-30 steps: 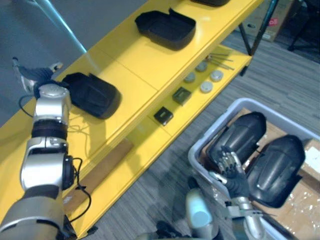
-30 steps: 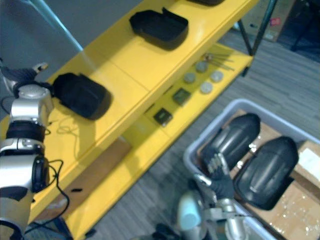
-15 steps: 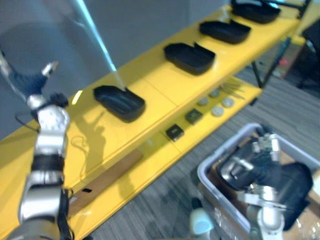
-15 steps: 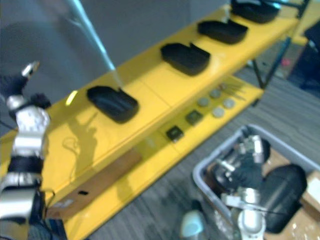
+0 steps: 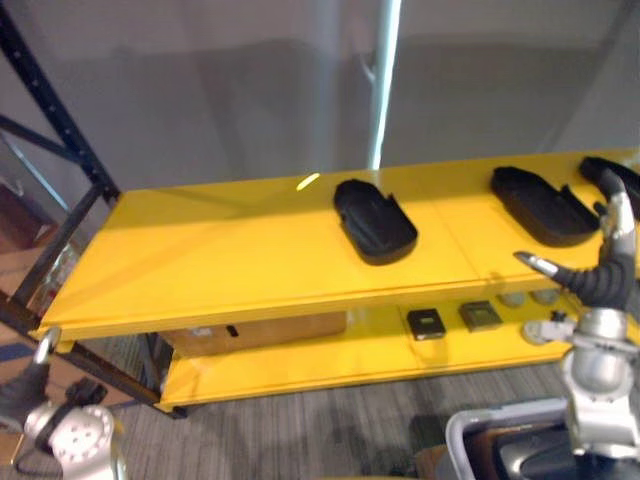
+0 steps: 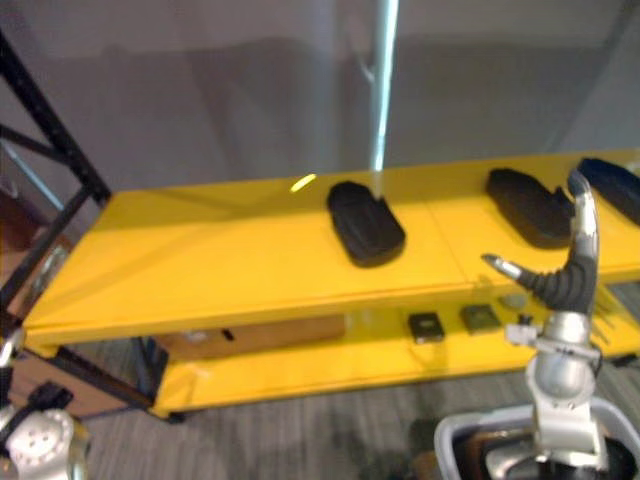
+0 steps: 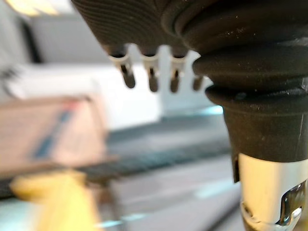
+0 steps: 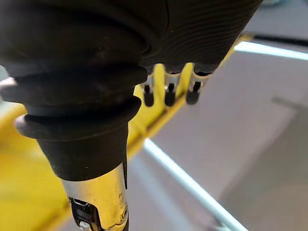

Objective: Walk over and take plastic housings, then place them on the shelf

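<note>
Three black plastic housings lie on the yellow shelf's top board (image 5: 220, 260): one in the middle (image 5: 375, 220), one further right (image 5: 540, 205), and one cut off at the right edge (image 5: 605, 170). My right hand (image 5: 600, 275) is raised in front of the shelf at the right, fingers straight and empty; its fingers (image 8: 168, 91) hold nothing in the right wrist view. My left hand (image 5: 30, 385) hangs low at the bottom left, away from the shelf, and its straight fingers (image 7: 151, 77) are empty. A dark housing (image 5: 560, 462) shows in the grey bin (image 5: 480, 425) below the right hand.
On the lower yellow board lie two small black square parts (image 5: 427, 323) (image 5: 481, 315), grey discs (image 5: 512, 299) and a cardboard box (image 5: 260, 332). A black rack upright (image 5: 50, 110) stands at the shelf's left end. A grey wall is behind.
The camera has swung up, so the shelf is seen from the front. My right hand has lifted out of the bin with nothing in it. My left hand has moved away from the shelf.
</note>
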